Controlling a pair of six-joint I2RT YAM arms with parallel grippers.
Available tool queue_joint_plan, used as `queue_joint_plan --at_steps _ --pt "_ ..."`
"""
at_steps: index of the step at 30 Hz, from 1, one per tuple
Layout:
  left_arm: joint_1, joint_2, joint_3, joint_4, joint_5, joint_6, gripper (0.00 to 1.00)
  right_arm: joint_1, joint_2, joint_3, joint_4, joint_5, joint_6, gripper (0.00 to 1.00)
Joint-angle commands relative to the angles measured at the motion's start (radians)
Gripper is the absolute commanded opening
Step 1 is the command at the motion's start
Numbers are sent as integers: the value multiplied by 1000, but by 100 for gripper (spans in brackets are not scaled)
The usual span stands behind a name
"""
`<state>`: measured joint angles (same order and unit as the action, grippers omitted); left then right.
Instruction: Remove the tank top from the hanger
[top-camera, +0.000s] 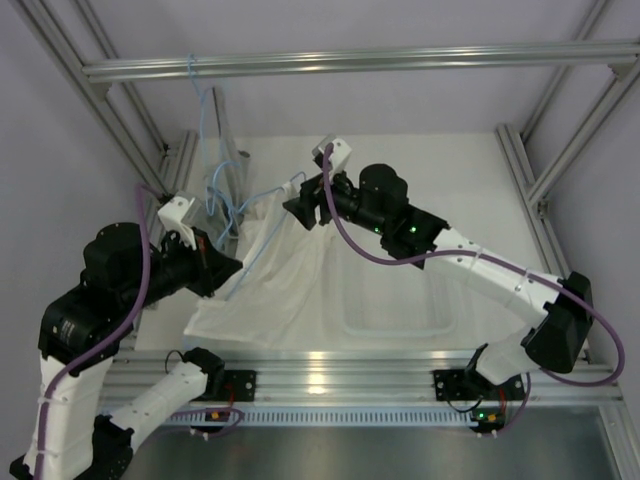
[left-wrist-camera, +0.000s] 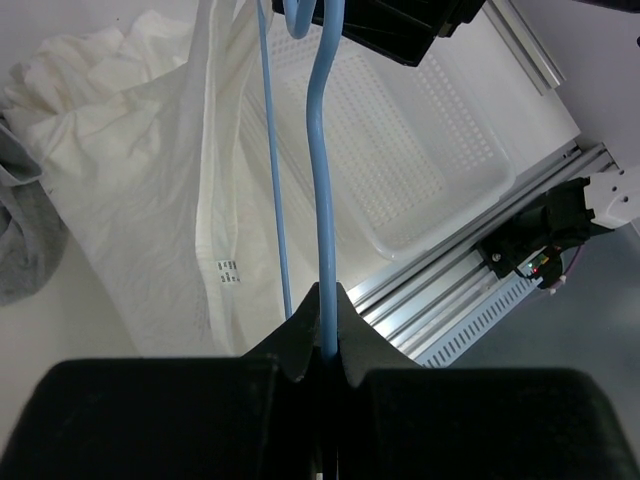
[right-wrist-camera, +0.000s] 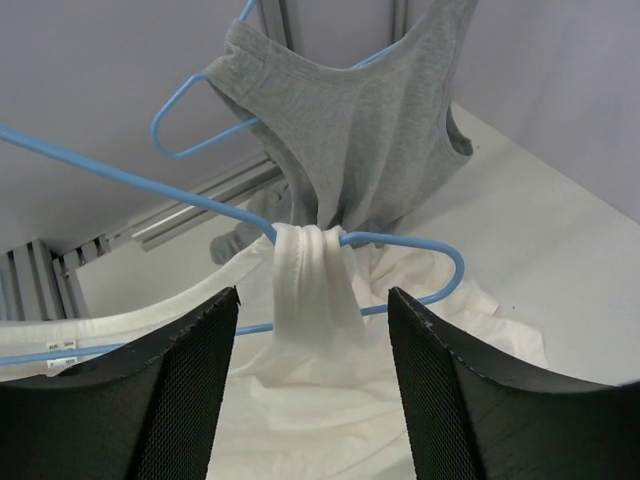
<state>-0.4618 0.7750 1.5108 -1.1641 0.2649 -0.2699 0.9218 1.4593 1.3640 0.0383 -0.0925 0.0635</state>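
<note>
From above, the left gripper (top-camera: 230, 268) and right gripper (top-camera: 298, 210) flank the tank top (top-camera: 280, 290), which drapes down onto the table (top-camera: 450, 190). Only the left wrist view shows that gripper's jaws clamped tight on the hanger (left-wrist-camera: 322, 180), with the basket (left-wrist-camera: 470, 190) beyond. Only the right wrist view shows its jaws standing apart, the white strap bunched over the hanger's arm between them, and a grey garment (right-wrist-camera: 350, 130) on a second hanger (right-wrist-camera: 190, 110) behind
</note>
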Motion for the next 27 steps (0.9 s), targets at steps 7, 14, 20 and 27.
queue_joint_plan --at_steps 7,14,20,27 --pt "2 13 32 95 63 -25 0 22 21 49 77 -16 -1 46" --pt "2 9 34 98 60 -14 0 22 24 66 71 29 -13 0" --pt "2 17 45 63 -38 4 0 20 -8 64 54 144 -25 0" --pt "2 9 26 24 -87 35 0 -24 25 142 -17 270 -21 0"
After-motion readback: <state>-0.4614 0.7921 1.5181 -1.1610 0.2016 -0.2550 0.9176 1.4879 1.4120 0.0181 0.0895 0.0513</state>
